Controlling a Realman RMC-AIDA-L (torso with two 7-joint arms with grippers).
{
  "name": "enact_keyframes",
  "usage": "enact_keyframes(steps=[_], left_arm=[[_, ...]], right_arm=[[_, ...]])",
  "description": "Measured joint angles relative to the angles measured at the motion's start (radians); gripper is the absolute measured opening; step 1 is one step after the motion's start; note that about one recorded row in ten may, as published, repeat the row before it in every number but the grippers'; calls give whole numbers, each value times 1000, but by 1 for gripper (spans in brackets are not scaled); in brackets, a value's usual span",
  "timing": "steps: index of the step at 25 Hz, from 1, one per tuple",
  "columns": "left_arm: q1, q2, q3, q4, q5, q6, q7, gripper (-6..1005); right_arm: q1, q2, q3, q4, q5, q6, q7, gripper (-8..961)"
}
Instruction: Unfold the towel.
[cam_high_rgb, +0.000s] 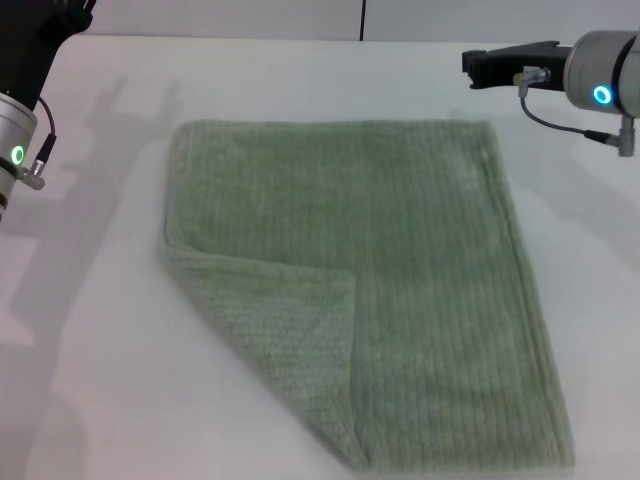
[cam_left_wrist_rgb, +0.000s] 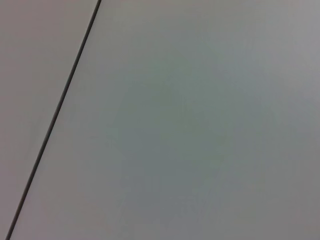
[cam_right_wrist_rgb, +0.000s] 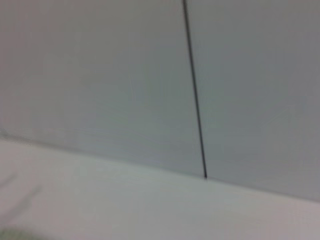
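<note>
The sage-green towel (cam_high_rgb: 420, 270) lies flat on the white table (cam_high_rgb: 90, 380) in the head view. Its near-left corner (cam_high_rgb: 275, 335) is folded over onto the top, showing the paler underside as a triangle. My left gripper (cam_high_rgb: 62, 18) is raised at the far left, clear of the towel, and partly cut off by the picture's top edge. My right gripper (cam_high_rgb: 472, 66) hovers above the table just beyond the towel's far right corner, pointing left and holding nothing. Neither wrist view shows any fingers.
Bare white table surrounds the towel on the left, far side and right. A pale wall with a dark vertical seam (cam_high_rgb: 362, 20) stands behind the table; it also shows in the left wrist view (cam_left_wrist_rgb: 55, 115) and the right wrist view (cam_right_wrist_rgb: 195, 100).
</note>
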Motion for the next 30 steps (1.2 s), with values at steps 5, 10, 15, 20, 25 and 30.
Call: enact_keyframes(steps=[5, 10, 15, 20, 25, 30], left_arm=[[-4, 0, 0, 0, 0, 8, 0, 770], [-6, -2, 0, 0, 0, 10, -2, 770], [-9, -3, 0, -3, 0, 13, -9, 769], [-13, -3, 0, -12, 0, 21, -11, 769], [-15, -3, 0, -14, 0, 24, -12, 768], [-15, -3, 0, -16, 1, 34, -12, 767]], right_arm=[[86, 0, 40, 27, -113, 155, 1, 8], [183, -17, 63, 122, -158, 269, -21, 10], [260, -36, 75, 236, -168, 317, -72, 13], [307, -47, 101, 336, -170, 324, -134, 15], [341, -52, 161, 422, -170, 320, -209, 17], [347, -53, 180, 448, -170, 310, -255, 19]])
